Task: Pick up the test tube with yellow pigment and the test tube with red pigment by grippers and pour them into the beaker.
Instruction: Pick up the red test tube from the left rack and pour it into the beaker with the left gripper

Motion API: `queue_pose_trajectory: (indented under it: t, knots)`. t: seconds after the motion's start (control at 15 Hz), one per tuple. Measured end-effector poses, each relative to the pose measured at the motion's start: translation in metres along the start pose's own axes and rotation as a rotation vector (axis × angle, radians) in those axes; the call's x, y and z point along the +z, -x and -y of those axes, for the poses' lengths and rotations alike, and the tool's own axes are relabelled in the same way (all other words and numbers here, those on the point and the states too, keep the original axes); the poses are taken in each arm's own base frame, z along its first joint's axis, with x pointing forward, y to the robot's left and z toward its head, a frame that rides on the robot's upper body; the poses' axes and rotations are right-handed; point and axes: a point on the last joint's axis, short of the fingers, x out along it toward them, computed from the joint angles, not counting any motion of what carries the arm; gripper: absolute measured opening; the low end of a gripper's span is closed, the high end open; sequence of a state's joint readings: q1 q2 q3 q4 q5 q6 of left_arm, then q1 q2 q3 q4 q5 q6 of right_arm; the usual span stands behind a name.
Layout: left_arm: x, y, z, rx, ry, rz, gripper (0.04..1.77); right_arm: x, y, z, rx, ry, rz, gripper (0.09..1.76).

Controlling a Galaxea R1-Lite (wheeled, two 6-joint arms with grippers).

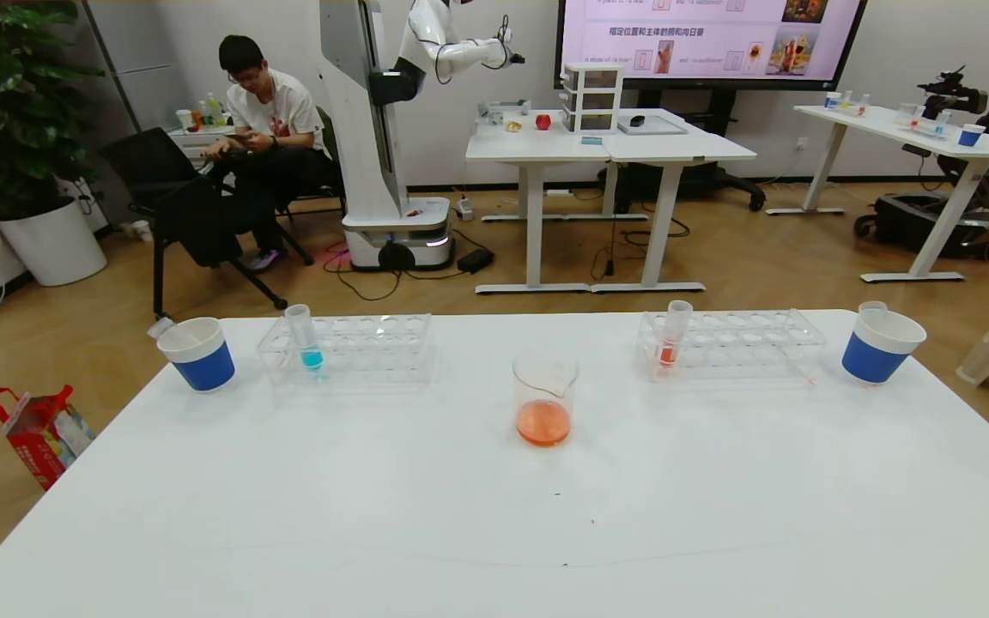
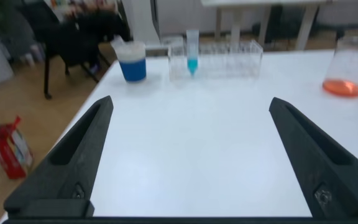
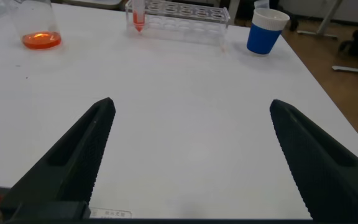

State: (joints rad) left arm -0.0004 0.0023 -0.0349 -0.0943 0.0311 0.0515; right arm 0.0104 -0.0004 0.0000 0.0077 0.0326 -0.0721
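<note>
Near the table's (image 1: 494, 532) front edge, low over bare top: right gripper (image 3: 192, 104), fingers spread wide, nothing between them. Same for left gripper (image 2: 191, 102): wide and empty, apparently idle, on its own side.

Mid-table: beaker (image 1: 544, 403), upright, orange liquid in the bottom. Beyond and to its right, in the near-left corner of the right rack (image 1: 731, 343): red tube (image 1: 670, 339), upright, some red at its foot. In the left rack (image 1: 348, 348): only a blue tube (image 1: 306, 339), not wanted. No yellow tube to be made out anywhere; possibly something stands in the left cup (image 1: 198, 354) or right cup (image 1: 879, 348), but cannot tell.

Judged step: fetching the red tube with the right gripper.

- Go forward and slightly inward, well clear of the beaker.
- Come at the tube's upper part, above the rack's top plate, fingers either side.
- Keep the spread wide until the tube sits between the pads, then close gently; slim and slick, likely to slip or tilt.
- Lift straight up to clear the hole; a sideways pull would probably drag the light rack.
- Carry upright to the beaker and tip only once the mouth is over the rim.
- Pour slowly to avoid splashing.
</note>
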Motion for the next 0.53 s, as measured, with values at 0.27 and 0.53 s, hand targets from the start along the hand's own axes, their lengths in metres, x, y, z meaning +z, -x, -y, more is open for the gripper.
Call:
queue_pose_trajectory:
  t: [0.27, 0.53]
  knots:
    - [-0.0192, -0.0004, 0.0018, -0.04, 0.015, -0.13, 1.75, 0.0, 0.0, 0.0, 0.0, -0.001, 0.0, 1.74]
    - [-0.0195, -0.0007, 0.0017, -0.035, 0.038, -0.125, 1.75, 0.0, 0.0, 0.0, 0.0, 0.002, 0.0, 1.74]
